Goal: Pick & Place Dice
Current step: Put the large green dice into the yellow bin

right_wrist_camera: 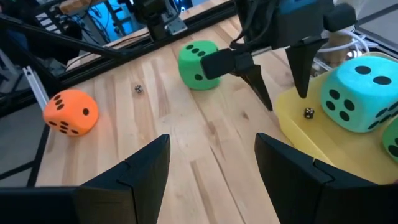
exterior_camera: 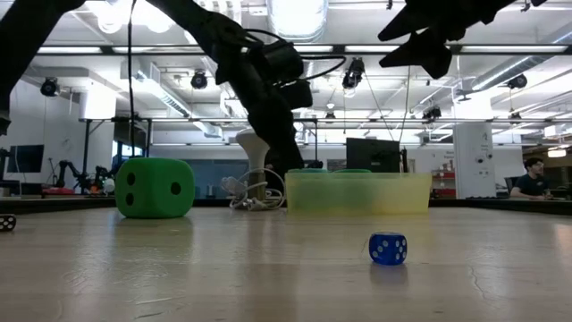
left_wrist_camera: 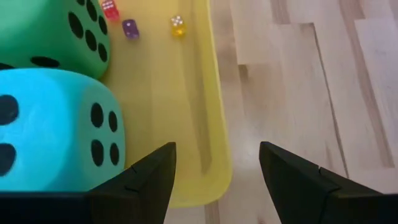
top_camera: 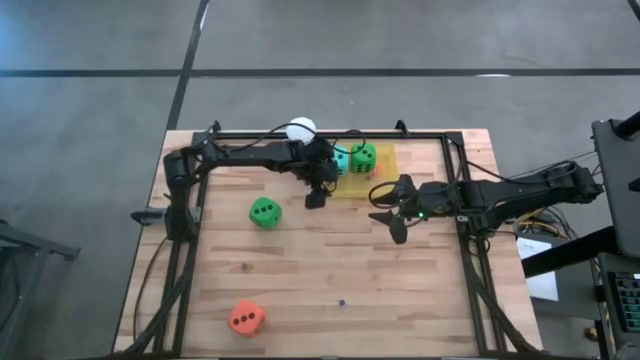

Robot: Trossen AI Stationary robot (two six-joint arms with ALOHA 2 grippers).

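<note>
From above, my left end effector (top_camera: 318, 188) hangs with fingers apart at the near edge of the yellow tray (top_camera: 385, 187), where the teal die (top_camera: 341, 160) and one green die (top_camera: 364, 157) already sit side by side; my right end effector (top_camera: 393, 212), also spread, hovers just beside the tray's other end. The second green die (top_camera: 264, 212) lies alone on the desk (top_camera: 330, 270), and the orange-red die (top_camera: 245, 318) sits well apart near the front edge. At desk height, that loose green die (exterior_camera: 155, 188) rests flat on the wood left of the tray (exterior_camera: 357, 192), with a tiny blue die (exterior_camera: 388, 248) nearer the lens. Through my left wrist camera, my empty fingers (left_wrist_camera: 152, 177) straddle the tray's rim (left_wrist_camera: 217, 124), the teal die (left_wrist_camera: 59, 127) and green die (left_wrist_camera: 53, 34) close by, three very small dice beyond them. Through my right wrist camera, my open fingers (right_wrist_camera: 146, 171) frame the desk, with the orange-red die (right_wrist_camera: 69, 112) and loose green die (right_wrist_camera: 198, 64) ahead, the left end effector (right_wrist_camera: 283, 84) poised over the tray. I judge these cubes to be light, squashy foam: they should give under pressure and not slip, so a gentle squeeze across two opposite flat faces, centred, looks safest.
</note>
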